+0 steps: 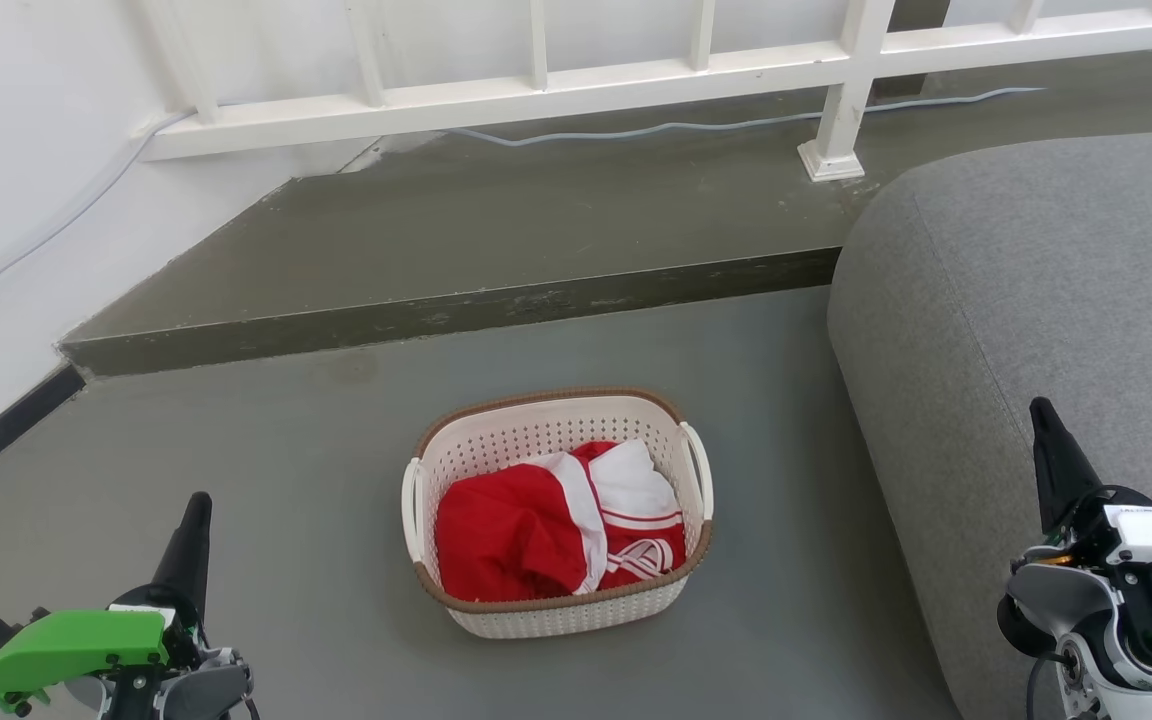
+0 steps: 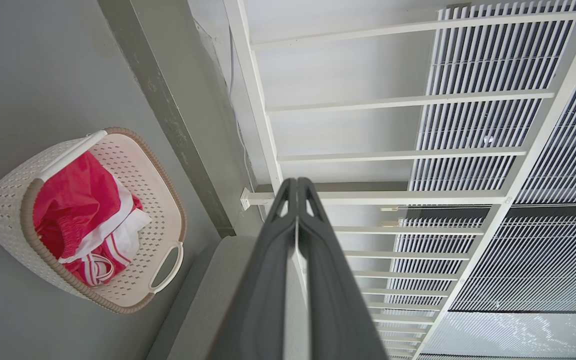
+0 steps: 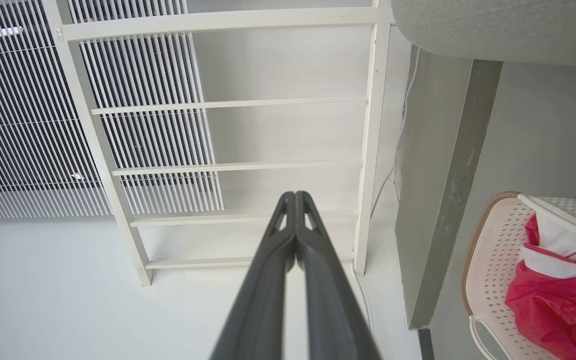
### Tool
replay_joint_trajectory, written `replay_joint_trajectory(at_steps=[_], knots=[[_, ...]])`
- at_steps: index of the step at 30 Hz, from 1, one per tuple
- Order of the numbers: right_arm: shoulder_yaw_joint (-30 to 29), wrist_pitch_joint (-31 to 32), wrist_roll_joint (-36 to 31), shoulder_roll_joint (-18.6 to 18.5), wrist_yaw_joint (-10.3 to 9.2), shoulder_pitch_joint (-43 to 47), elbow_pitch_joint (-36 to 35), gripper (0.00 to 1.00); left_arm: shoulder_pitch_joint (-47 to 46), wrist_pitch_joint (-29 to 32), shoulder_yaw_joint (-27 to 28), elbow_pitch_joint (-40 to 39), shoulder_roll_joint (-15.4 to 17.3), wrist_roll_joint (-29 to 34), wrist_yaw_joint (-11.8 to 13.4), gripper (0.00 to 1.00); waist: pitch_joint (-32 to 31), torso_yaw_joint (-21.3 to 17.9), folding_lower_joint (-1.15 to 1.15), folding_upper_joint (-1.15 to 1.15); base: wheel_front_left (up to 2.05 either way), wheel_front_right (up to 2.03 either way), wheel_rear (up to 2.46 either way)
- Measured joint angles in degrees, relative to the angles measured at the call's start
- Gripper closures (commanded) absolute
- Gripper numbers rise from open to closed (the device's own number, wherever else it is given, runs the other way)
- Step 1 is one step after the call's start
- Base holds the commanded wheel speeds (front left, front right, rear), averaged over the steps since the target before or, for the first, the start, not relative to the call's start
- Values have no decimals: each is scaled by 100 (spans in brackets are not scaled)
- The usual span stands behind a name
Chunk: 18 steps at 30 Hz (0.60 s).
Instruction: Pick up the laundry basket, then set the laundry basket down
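Bright, even, diffuse light all round. Faint soft shadow hugging the laundry basket (image 1: pixel 556 615). Crisp head view; wide-angle bowing of railing (image 2: pixel 393 102) bars in wrist views, near fingers (image 2: pixel 263 300) softly blurred.

On my right wrist feed the basket (image 3: pixel 490 260) runs off the right and bottom edges, while on my head feed the clothes (image 1: pixel 526 535) cover its floor, the sofa (image 1: pixel 1036 300) is cropped by the right and bottom edges, and I cannot make out the white emblem (image 1: pixel 642 556) on them.
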Motion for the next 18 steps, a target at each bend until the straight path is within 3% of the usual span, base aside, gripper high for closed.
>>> replay_joint_trajectory(at_steps=[18], knots=[[-7, 14, -1, 2, 0, -4, 20, 100, -5, 1, 10, 35, -2, 0, -2, 100, -1, 0, 0, 0, 0, 0, 0]])
